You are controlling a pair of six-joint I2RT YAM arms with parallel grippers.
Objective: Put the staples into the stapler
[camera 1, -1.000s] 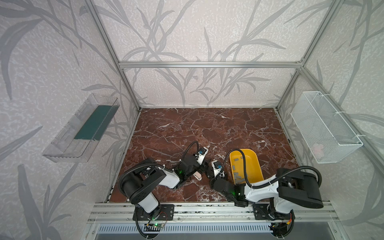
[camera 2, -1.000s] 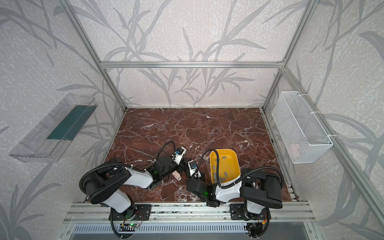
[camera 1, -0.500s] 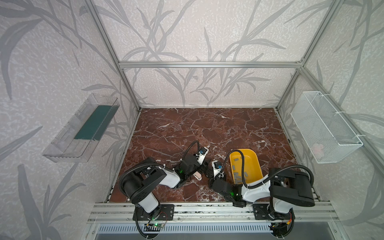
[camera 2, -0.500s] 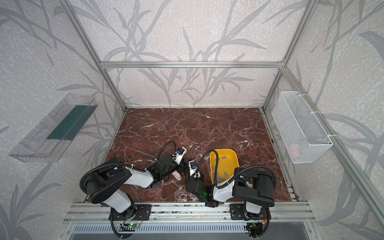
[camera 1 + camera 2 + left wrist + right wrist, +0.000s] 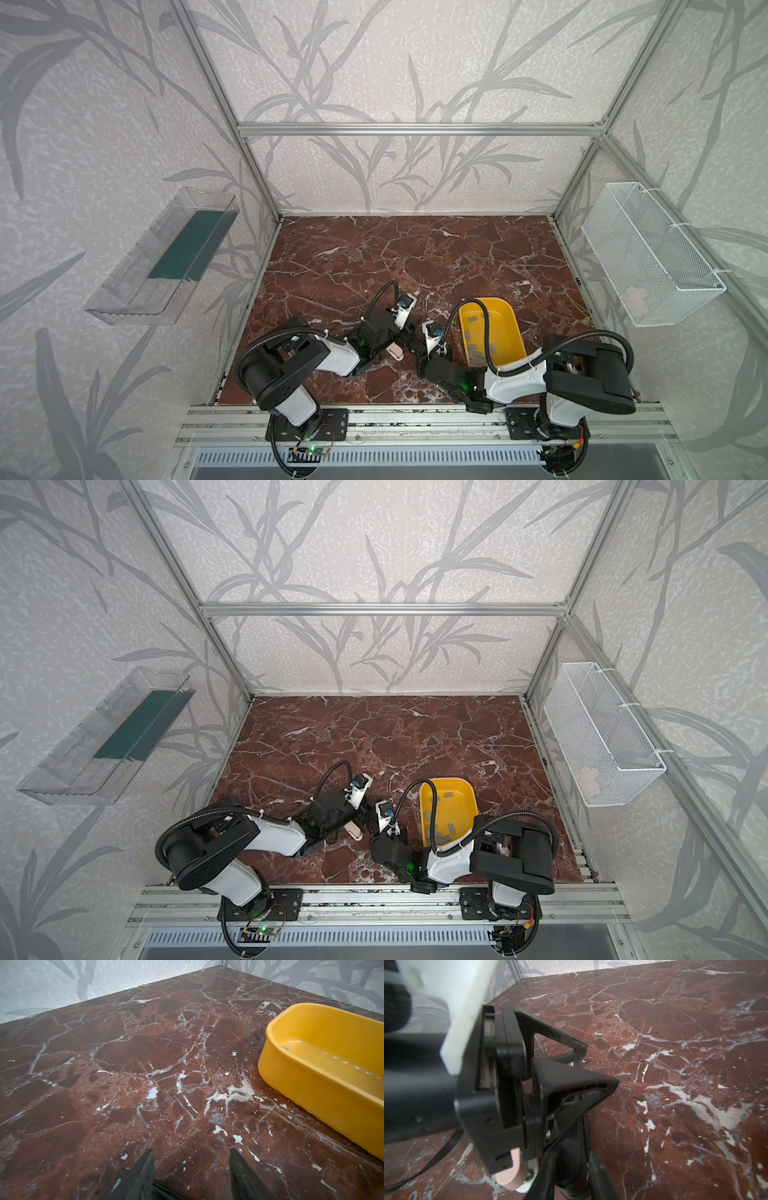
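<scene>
Left gripper (image 5: 600, 1065): open, empty.
right gripper (image 5: 581, 1180): sat just beside left gripper; slightly open.
staples (image 5: 472, 319): lay in tray (image 5: 500, 322), beside right gripper.

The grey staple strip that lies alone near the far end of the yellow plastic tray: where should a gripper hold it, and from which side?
Grip the grey staple strip across its long edges, at mid-length, straight down from above. It lies flat on the floor of the yellow plastic tray, whose raised walls probably block a sideways approach.
</scene>
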